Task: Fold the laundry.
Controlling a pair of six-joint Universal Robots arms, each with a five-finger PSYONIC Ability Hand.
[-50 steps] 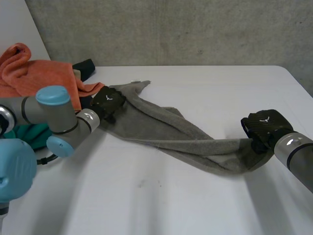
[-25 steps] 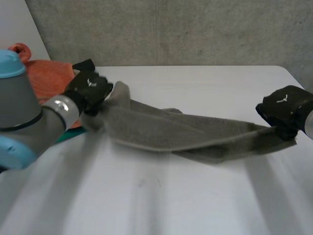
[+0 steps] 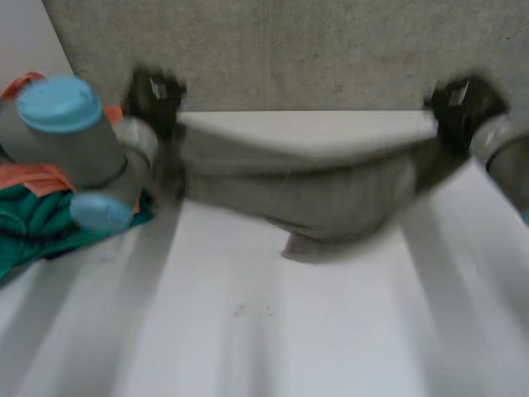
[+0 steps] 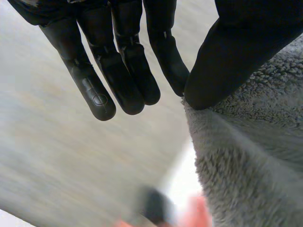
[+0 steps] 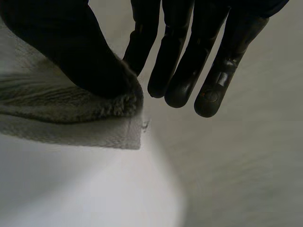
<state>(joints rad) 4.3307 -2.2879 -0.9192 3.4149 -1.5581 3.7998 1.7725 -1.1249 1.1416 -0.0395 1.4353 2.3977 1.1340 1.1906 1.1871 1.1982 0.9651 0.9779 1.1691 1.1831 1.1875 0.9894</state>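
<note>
A grey fleecy towel point(image 3: 322, 194) hangs stretched between both hands above the white table point(image 3: 264, 322), sagging in the middle until its lowest fold nearly meets the tabletop. My left hand point(image 3: 154, 93) is raised at the far left and pinches one end of the towel point(image 4: 251, 156) between thumb and a straight finger point(image 4: 168, 56). My right hand point(image 3: 459, 101) is raised at the far right and pinches the other end point(image 5: 71, 106) the same way, thumb point(image 5: 71, 52) pressed onto the cloth.
An orange cloth point(image 3: 29, 174) and a green cloth point(image 3: 37, 223) lie piled at the table's left edge, behind my left arm point(image 3: 74, 141). A grey concrete wall point(image 3: 297, 50) stands behind the table.
Both hands have risen and spread apart, lifting the towel off the table and pulling it out wide. The left hand kept hold of the towel's end.
</note>
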